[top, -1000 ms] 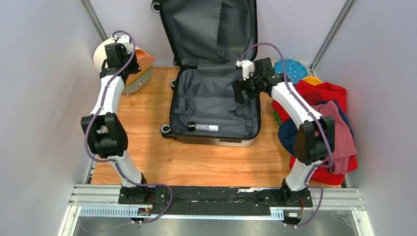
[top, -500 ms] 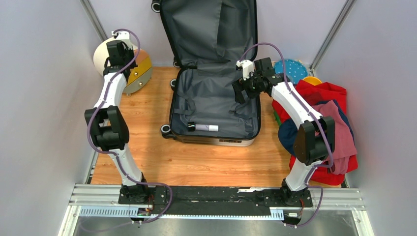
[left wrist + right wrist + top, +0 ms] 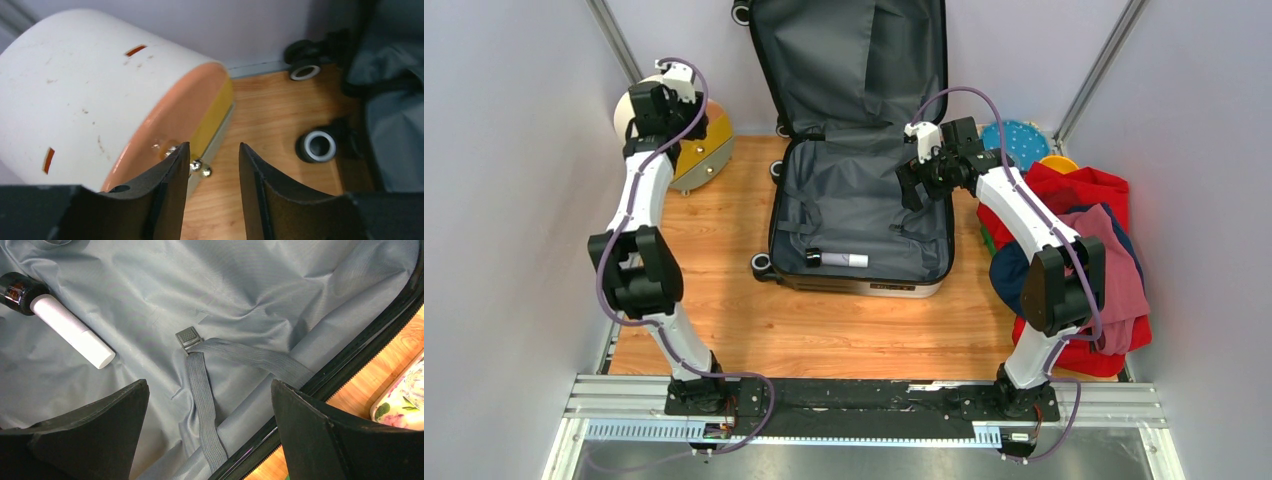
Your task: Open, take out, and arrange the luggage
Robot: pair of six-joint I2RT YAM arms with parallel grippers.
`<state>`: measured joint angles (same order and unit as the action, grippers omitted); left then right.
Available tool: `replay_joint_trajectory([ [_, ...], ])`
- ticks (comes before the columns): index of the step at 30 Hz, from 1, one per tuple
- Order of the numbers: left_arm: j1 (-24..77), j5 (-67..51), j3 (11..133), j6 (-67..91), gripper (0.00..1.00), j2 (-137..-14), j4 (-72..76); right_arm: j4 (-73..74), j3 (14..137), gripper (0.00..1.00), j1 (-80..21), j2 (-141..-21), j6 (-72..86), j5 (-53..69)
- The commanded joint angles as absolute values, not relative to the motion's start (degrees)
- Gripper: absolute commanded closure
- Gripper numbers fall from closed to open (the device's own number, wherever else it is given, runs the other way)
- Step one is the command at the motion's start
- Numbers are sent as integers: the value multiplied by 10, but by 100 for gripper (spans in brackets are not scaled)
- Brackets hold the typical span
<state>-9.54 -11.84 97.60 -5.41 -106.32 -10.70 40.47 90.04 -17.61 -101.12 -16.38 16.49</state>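
The luggage [image 3: 861, 215] lies open in the middle of the table, its lid leaning on the back wall and its grey lining showing. A white bottle with a dark cap [image 3: 837, 259] lies in the near end of the lower half. My right gripper [image 3: 911, 187] hangs open over the right side of the lining, above a grey strap and buckle [image 3: 189, 336], with nothing between its fingers [image 3: 210, 390]. My left gripper [image 3: 667, 118] is at the far left, open and empty [image 3: 213, 150], its left finger beside the small metal knobs [image 3: 200, 167] of the round cream box.
The round cream box [image 3: 90, 90] with an orange [image 3: 170, 125] and a yellow drawer front lies on its side by the left wall. Two suitcase wheels [image 3: 317, 145] sit right of it. A heap of red, blue and pink clothes [image 3: 1094, 240] fills the right side.
The orange drawer that stuck out of the cream box a second ago now sits flush. My left gripper's jaws have opened and it has shifted slightly back. The right arm has not moved.
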Motion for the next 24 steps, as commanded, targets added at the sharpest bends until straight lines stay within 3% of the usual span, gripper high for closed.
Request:
replay_joint_trajectory([
  [1,-99,-322,952,-245,48,-969,-155,389,906,4,-178,-997,-173,161],
  [6,-103,-351,953,-447,47,-969,-263,392,917,4,-178,-1007,-169,169],
  [11,-147,-440,831,-636,47,-936,-214,392,921,4,-178,-1014,-165,176],
  [17,-181,-478,739,-706,47,-946,-67,383,904,4,-178,-1008,-160,179],
  [21,-184,-485,609,-715,47,-937,210,380,894,4,-178,-1003,-162,176],
  [24,-184,-475,570,-716,47,-960,315,379,889,4,-178,-999,-165,171],
])
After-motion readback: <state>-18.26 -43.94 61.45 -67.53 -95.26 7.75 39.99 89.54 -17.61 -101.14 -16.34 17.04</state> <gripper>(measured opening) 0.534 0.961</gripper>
